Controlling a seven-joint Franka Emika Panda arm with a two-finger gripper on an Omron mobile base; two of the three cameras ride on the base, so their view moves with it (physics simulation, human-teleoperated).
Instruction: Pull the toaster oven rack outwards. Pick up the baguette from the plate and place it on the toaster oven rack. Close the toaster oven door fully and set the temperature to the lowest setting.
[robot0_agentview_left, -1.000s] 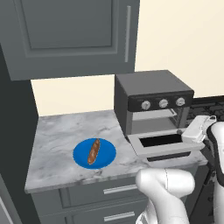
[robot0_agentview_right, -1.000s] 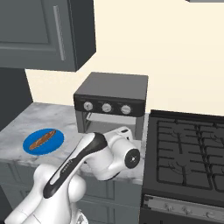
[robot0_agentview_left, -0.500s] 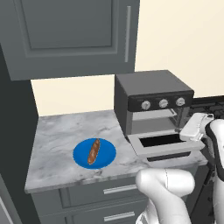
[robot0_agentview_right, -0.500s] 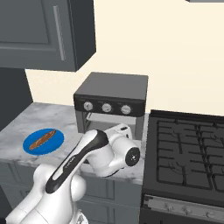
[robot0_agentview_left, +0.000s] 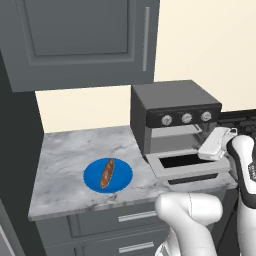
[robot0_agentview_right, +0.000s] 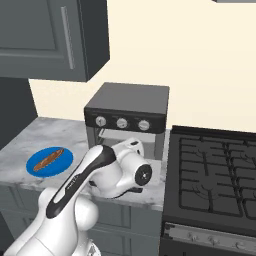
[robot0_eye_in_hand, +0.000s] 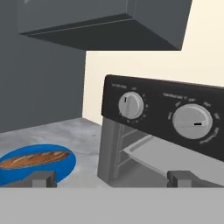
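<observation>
The toaster oven (robot0_agentview_left: 175, 107) stands on the counter with its door (robot0_agentview_left: 192, 172) folded down flat. Inside the opening lies the light-grey rack (robot0_eye_in_hand: 175, 155), under the row of knobs (robot0_eye_in_hand: 131, 105). My gripper (robot0_agentview_left: 206, 145) hovers open over the door's right end, in front of the opening and empty; its fingertips (robot0_eye_in_hand: 43, 178) stand wide apart in the hand view. The brown baguette (robot0_agentview_left: 107, 173) lies on the blue plate (robot0_agentview_left: 120, 181) to the oven's left, also the baguette (robot0_eye_in_hand: 35, 159) and the plate (robot0_agentview_right: 35, 167).
A black stovetop (robot0_agentview_right: 215, 170) adjoins the counter on the right. Grey wall cabinets (robot0_agentview_left: 80, 40) hang above the marble counter (robot0_agentview_left: 65, 155). Drawers (robot0_agentview_left: 125, 225) run under the counter's front edge.
My hand has shifted a little left, toward the oven opening. The jaws have stayed open, and the baguette and plate have not moved.
</observation>
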